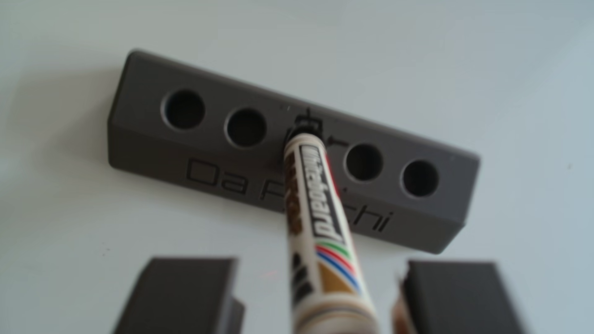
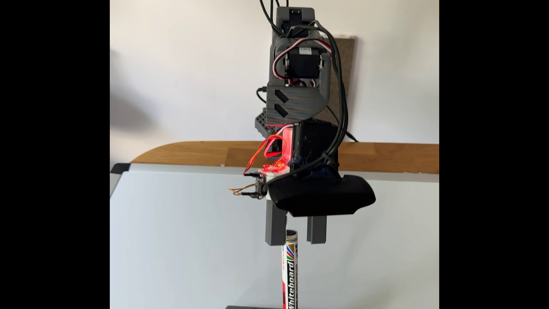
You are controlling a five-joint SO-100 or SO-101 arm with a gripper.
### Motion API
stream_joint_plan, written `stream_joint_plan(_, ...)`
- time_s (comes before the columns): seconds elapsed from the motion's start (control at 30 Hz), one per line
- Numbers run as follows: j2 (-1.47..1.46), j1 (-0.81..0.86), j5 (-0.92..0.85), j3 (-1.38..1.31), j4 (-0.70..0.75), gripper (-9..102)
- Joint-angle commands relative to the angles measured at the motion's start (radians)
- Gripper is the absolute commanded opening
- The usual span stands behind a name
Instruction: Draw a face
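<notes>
1. The whiteboard marker (image 1: pixel 321 205) is standing upright in the middle hole of the grey marker holder (image 1: pixel 205 154), its white barrel with the black "Whiteboard" label rising toward the camera in the other view.
2. In the fixed view the marker (image 2: pixel 290 267) is reaching up between the two grey fingers, its top end sitting close beside the left finger (image 2: pixel 274 225) as that view shows it; whether they touch cannot be told.
3. The gripper (image 2: pixel 295 242) is standing spread apart around the marker's top, and the right finger is staying clear of the barrel.
4. The holder is lying on the whiteboard (image 1: pixel 482 48), showing four empty holes, two on each side of the marker, and engraved lettering partly hidden by the barrel.
5. The arm (image 2: pixel 300 89) is hanging down from above the board, with a wooden tabletop (image 2: pixel 193 153) lying behind the board's far edge.
</notes>
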Motion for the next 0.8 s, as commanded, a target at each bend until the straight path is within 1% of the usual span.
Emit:
stream_joint_plan(0.0, 0.014, 0.005, 0.009, -0.084, 0.008, 99)
stream_joint_plan(0.13, 0.012, 0.006, 0.005, -0.078, 0.015, 99)
stream_joint_plan(0.27, 0.005, 0.006, 0.009, -0.077, 0.052, 99)
stream_joint_plan(0.77, 0.002, 0.008, 0.003, -0.074, 0.052, 99)
